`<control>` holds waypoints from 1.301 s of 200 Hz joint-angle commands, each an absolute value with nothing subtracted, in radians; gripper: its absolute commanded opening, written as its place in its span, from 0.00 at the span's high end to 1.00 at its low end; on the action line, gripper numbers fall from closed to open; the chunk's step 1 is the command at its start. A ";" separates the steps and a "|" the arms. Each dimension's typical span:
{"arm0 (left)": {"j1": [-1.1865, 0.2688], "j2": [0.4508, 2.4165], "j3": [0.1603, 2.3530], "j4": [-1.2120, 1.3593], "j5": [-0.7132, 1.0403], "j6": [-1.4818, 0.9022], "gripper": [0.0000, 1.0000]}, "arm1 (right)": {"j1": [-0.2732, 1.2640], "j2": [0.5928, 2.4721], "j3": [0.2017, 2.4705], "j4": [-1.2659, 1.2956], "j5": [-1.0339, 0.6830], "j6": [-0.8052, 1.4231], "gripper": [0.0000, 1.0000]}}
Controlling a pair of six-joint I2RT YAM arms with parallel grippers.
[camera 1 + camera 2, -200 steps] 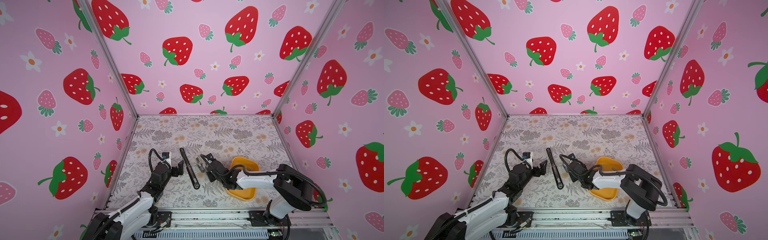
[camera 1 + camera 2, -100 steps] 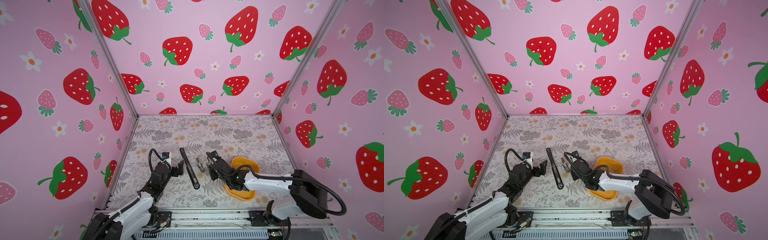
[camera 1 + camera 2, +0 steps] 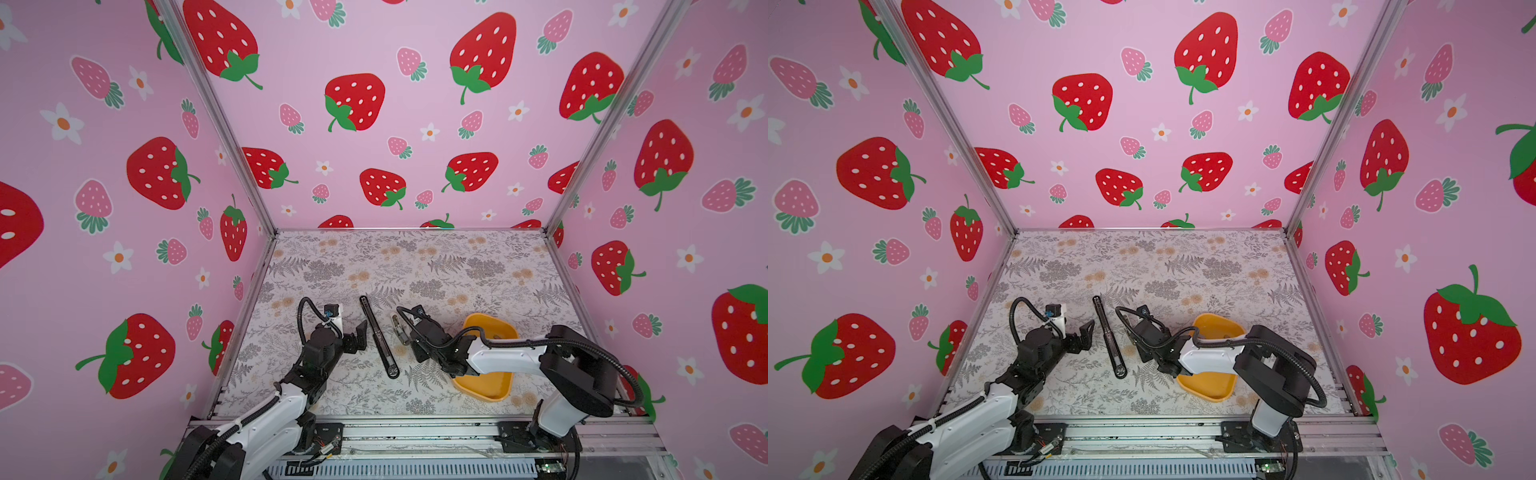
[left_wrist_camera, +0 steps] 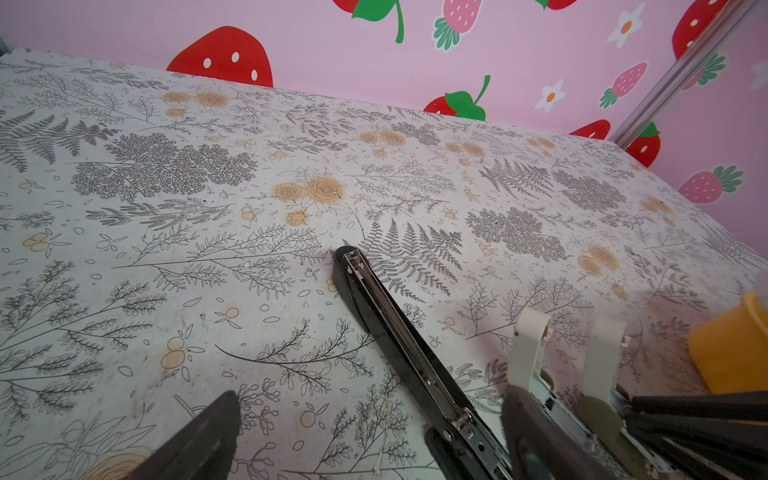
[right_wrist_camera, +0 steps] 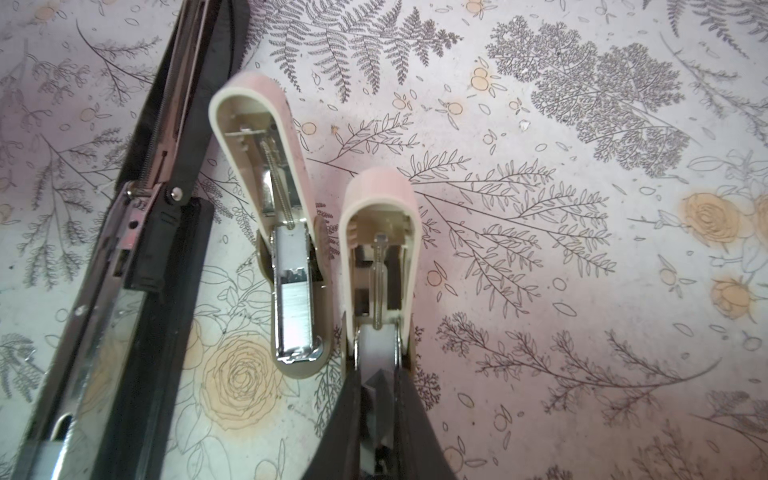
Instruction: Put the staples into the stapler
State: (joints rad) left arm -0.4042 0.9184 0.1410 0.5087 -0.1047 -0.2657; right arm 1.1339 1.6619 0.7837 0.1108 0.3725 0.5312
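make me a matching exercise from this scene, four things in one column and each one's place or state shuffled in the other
Things
1. long black stapler
2. yellow tray
3. left gripper
4. right gripper

Place or state
A. shut on a staple strip, over a small cream stapler
B. partly hidden under the right arm
C. opened out flat, lying between the two grippers
D. open and empty, just left of the black stapler in both top views

Pairs: 1-C, 2-B, 3-D, 4-A
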 commanded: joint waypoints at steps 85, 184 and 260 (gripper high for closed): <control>-0.410 0.910 0.170 0.526 -0.117 -0.262 0.01 | 1.130 1.640 0.783 0.109 0.371 0.558 0.93; -0.408 0.916 0.171 0.529 -0.120 -0.262 0.01 | 1.132 1.637 0.787 0.096 0.316 0.540 0.77; -0.410 0.913 0.170 0.527 -0.118 -0.261 0.01 | 1.133 1.683 0.801 0.087 0.307 0.544 0.82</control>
